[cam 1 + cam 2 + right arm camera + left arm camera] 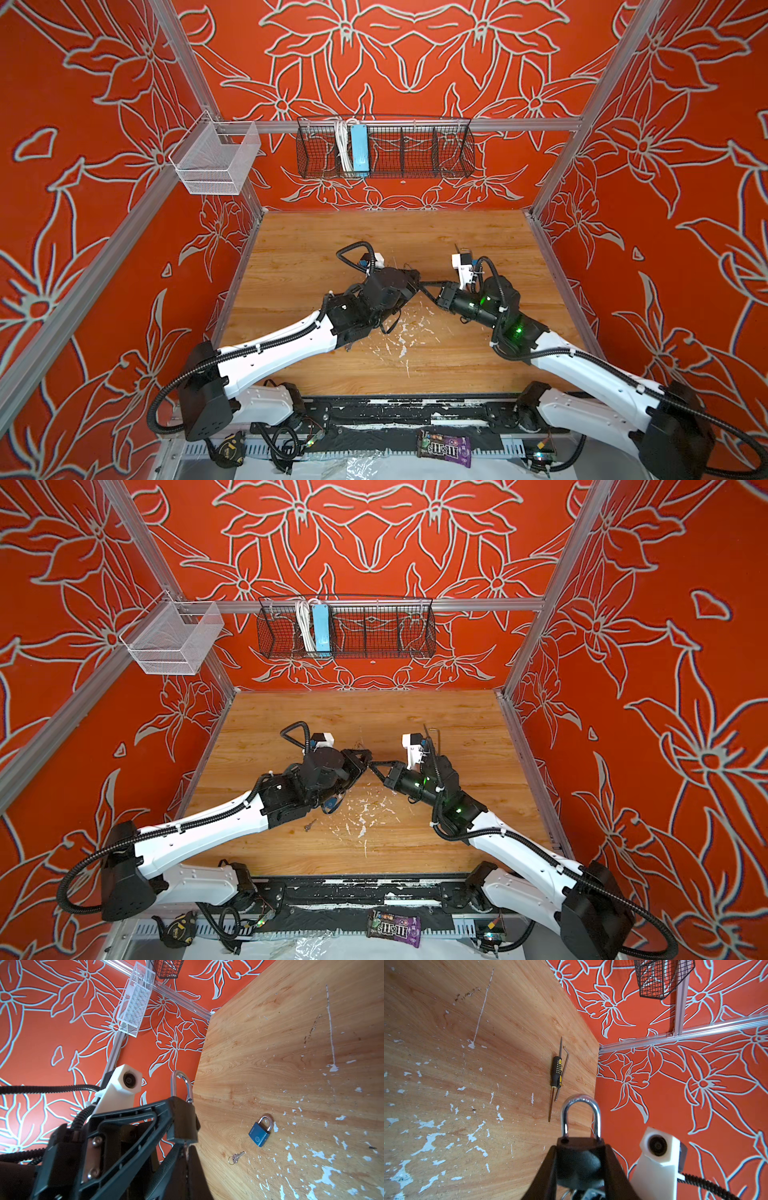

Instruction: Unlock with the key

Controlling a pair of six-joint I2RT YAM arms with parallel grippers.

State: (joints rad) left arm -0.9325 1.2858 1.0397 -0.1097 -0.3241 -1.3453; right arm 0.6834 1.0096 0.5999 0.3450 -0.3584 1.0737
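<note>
My left gripper (580,1147) is shut on a dark padlock (579,1159), held by its body above the table with its silver shackle (581,1105) pointing away. One shackle leg ends just above its hole. My right gripper (187,1147) meets the padlock's base (185,1122) and is shut on the key, which shows only as a thin sliver between the fingertips. The key's ring (566,1194) peeks out under the padlock. In both top views the left gripper (409,280) and right gripper (376,766) touch tips at mid-table.
A blue padlock (260,1131) and a second key on a ring (235,1157) lie on the wooden table (291,257) under the left arm. A screwdriver (556,1072) and a hex key (562,1072) lie under the right arm. A wire basket hangs on the back rail.
</note>
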